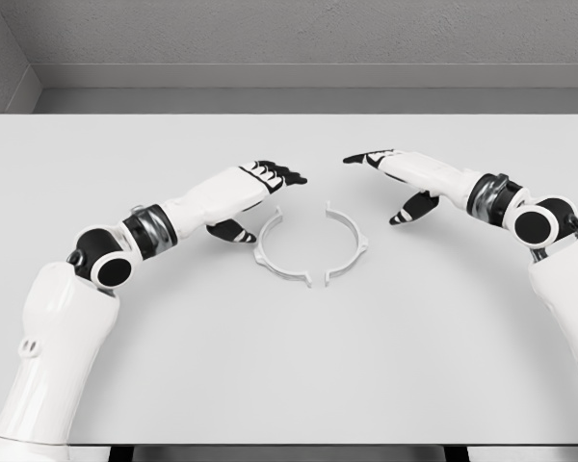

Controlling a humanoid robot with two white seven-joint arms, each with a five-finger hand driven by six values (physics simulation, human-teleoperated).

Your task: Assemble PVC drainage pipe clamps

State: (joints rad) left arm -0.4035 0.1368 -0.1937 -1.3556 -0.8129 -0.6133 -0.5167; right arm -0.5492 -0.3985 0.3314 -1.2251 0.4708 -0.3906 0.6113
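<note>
item: white table (289, 366), seen from the head camera, grey walls behind it; taken here as the landmark.

item: left clamp half (273, 252), a thin white half-ring lying flat near the middle of the table, its open side facing right, a small tab on its outer curve.

item: right clamp half (352, 245), a matching white half-ring lying flat just beside the first, its open side facing left. the two halves face each other as a broken circle; a wide gap shows between their ends at the far side and a narrow one at the near side, so they are apart, not joined.

item: left hand (255, 188), over the table left of the clamp halves and slightly behind them, arm entering from the table's lower left. fingers stretched out and lying close together, dark tips pointing right, thumb hanging below the palm. it holds nothing.

item: right hand (400, 178), over the table right of the clamp halves and behind them, arm entering from the right edge. fingers extended, close together, pointing left, thumb angled down toward the table. it holds nothing.
</note>
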